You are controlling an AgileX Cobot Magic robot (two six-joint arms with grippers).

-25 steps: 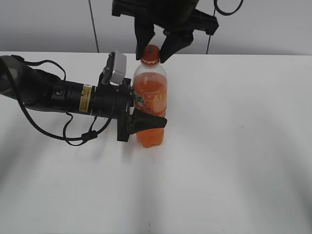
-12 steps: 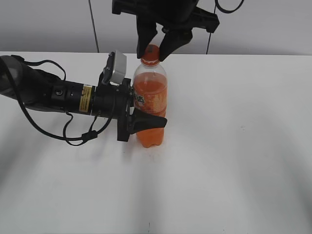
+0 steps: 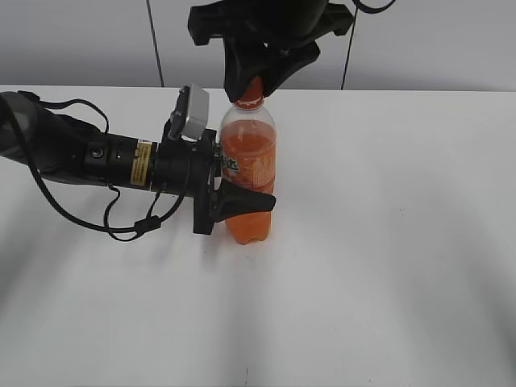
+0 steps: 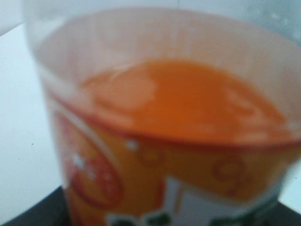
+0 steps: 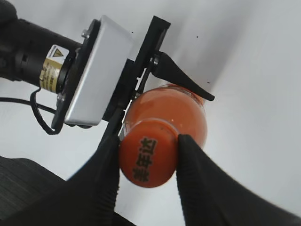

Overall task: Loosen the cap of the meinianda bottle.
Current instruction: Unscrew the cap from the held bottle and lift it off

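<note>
Cap (image 5: 148,160): orange, round, dark characters printed on top, sitting on the neck of the upright bottle (image 3: 249,173) and wedged between the two black fingers (image 5: 195,179) of the right gripper (image 5: 146,176), one finger pressed to each side of it, so closed down to the width of the cap and gripping it. From the outside view, only a sliver of cap (image 3: 251,91) visible, the rest hidden by the right gripper (image 3: 256,79) coming straight down from above. Below that, clear shoulder of the bottle, orange drink filling it up to just beneath the neck, orange label around the middle. Lower on the body, left gripper (image 3: 234,197) reaching in sideways from the left and clamped around the bottle at label height, one black finger (image 3: 246,201) wrapped across the front, the other out of sight behind. Through the left wrist camera, nothing but a blurred close view of the bottle (image 4: 164,141), drink line and label filling the frame, dark edges of the fingers at the bottom corners. Bottle standing on the white table (image 3: 387,266), near the back middle, pale wall behind.
</note>
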